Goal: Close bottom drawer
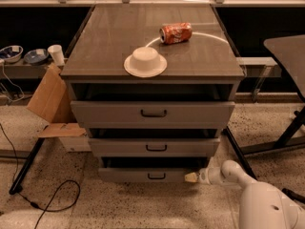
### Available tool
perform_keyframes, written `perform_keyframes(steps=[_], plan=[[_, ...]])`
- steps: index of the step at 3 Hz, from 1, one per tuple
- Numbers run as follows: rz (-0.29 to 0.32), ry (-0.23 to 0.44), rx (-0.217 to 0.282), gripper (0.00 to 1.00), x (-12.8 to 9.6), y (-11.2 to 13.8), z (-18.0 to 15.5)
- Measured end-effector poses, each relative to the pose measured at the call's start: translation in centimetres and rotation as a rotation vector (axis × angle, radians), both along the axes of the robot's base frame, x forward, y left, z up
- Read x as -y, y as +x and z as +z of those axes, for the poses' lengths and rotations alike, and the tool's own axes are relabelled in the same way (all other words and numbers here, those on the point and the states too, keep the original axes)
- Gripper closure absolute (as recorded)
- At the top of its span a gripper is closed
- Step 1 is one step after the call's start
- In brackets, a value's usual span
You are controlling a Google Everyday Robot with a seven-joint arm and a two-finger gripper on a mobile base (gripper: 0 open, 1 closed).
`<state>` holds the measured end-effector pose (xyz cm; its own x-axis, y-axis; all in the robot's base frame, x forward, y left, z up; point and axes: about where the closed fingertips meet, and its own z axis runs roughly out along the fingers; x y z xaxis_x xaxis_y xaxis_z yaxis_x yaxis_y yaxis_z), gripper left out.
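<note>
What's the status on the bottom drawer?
Gripper low, at the right end of the bottom drawer front. Drawer partly out, not yet closed. Nothing seen blocking it.

grey bottom drawer [128, 175], small dark handle, stands pulled out a little; the tool [192, 177] sits at its front's right end.

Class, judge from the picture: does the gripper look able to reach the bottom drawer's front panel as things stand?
Probably yes. The gripper sits low at the right end of the bottom drawer front, seemingly touching it, and nothing stands between them.
</note>
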<state>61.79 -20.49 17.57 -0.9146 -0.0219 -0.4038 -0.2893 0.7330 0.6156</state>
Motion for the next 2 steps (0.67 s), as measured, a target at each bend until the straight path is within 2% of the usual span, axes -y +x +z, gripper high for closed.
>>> perform_keyframes(steps=[1, 2], plan=[[-0.012, 0.014, 0.02, 1.0, -0.62, 1.78, 0.05], [-0.012, 0.014, 0.02, 1.0, -0.56, 1.63, 0.05]])
